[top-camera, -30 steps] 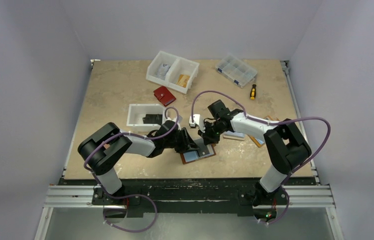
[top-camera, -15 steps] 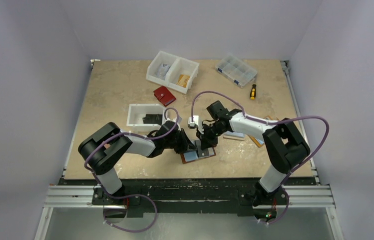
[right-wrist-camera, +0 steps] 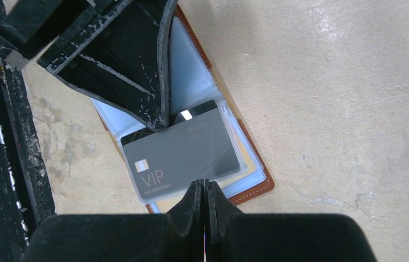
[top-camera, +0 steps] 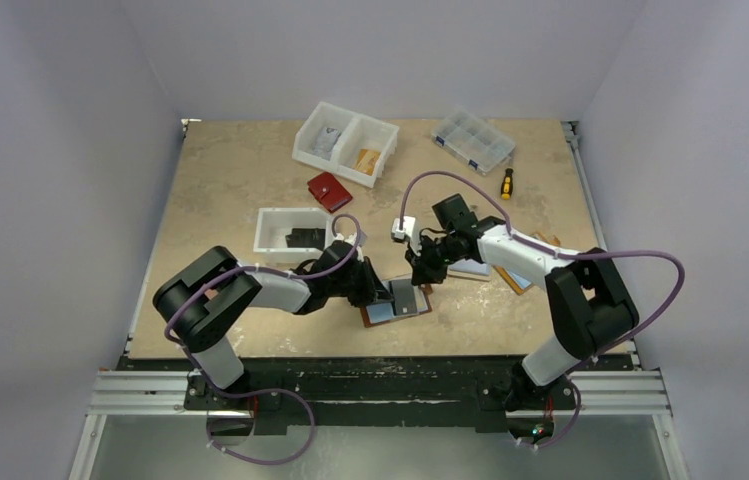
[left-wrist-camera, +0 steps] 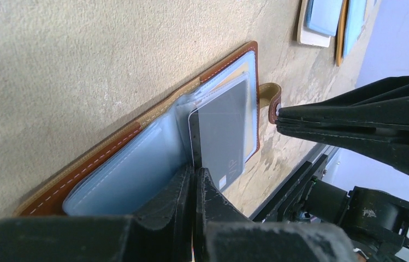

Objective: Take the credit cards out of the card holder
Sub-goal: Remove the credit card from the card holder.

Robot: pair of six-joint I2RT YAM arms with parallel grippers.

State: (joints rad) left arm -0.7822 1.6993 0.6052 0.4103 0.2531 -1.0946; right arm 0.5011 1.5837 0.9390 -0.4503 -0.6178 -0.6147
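The card holder (top-camera: 421, 306) lies open near the table's front edge, brown outside with light-blue clear sleeves (left-wrist-camera: 131, 174) inside. A dark grey credit card (right-wrist-camera: 183, 153) marked VIP sits in the top sleeve of its right half, and shows as the credit card (left-wrist-camera: 223, 128) in the left wrist view. My left gripper (left-wrist-camera: 195, 173) is shut on the near edge of that card and sleeve. Its fingers (right-wrist-camera: 136, 82) reach in from the holder's fold. My right gripper (right-wrist-camera: 203, 185) is shut, its tips at the holder's outer edge against the snap tab (left-wrist-camera: 270, 101). The tab is pinched between them.
A white bin (top-camera: 268, 232) holding a dark item stands behind my left arm. Farther back are a red wallet (top-camera: 329, 191), a two-part white bin (top-camera: 345, 143), a clear organiser box (top-camera: 471, 140) and a screwdriver (top-camera: 506, 183). Other holders (top-camera: 472, 270) lie under my right forearm.
My left gripper has closed on the card's edge. My right arm has turned a little and its gripper has risen slightly at the holder's outer edge.
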